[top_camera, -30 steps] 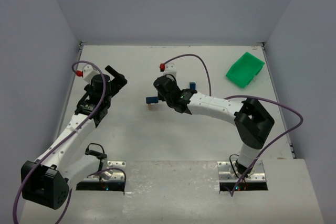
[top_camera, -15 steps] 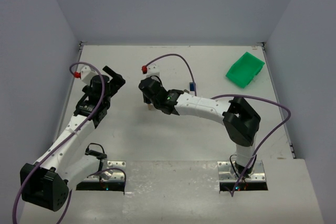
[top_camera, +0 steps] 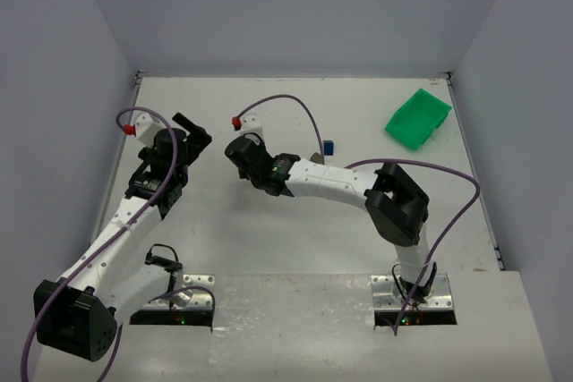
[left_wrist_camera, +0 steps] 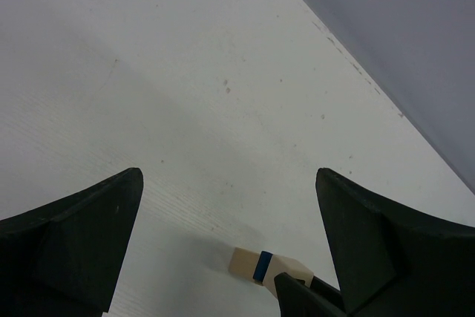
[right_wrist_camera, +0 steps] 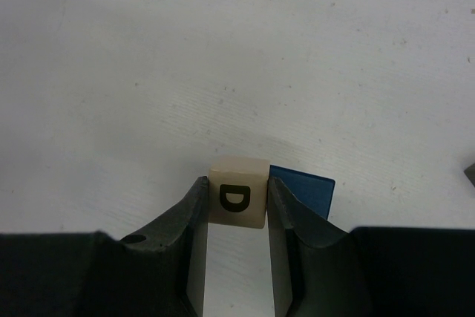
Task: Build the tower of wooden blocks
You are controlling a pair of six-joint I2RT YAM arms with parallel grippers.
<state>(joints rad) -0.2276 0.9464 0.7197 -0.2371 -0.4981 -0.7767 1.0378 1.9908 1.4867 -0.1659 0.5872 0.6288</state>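
Observation:
My right gripper [right_wrist_camera: 236, 182] is shut on a tan wooden cube marked "D" [right_wrist_camera: 237, 200]. A flat dark blue piece [right_wrist_camera: 306, 192] sits against the cube just behind the right finger. In the top view the right gripper [top_camera: 240, 151] is at mid-left of the table and hides this piece. The left wrist view shows it as a tan block with a blue band [left_wrist_camera: 261, 266], low between my open left gripper [left_wrist_camera: 230, 177]. The left gripper [top_camera: 199, 129] is empty, just left of the right one.
A small dark blue cube [top_camera: 329, 146] stands on the table behind the right forearm. A green plastic bin [top_camera: 417, 118] lies at the back right. The table's walls close the back and both sides.
My right gripper has swept left across the table with the tan and blue piece, from near the centre towards the left gripper. The left arm has shifted slightly left.

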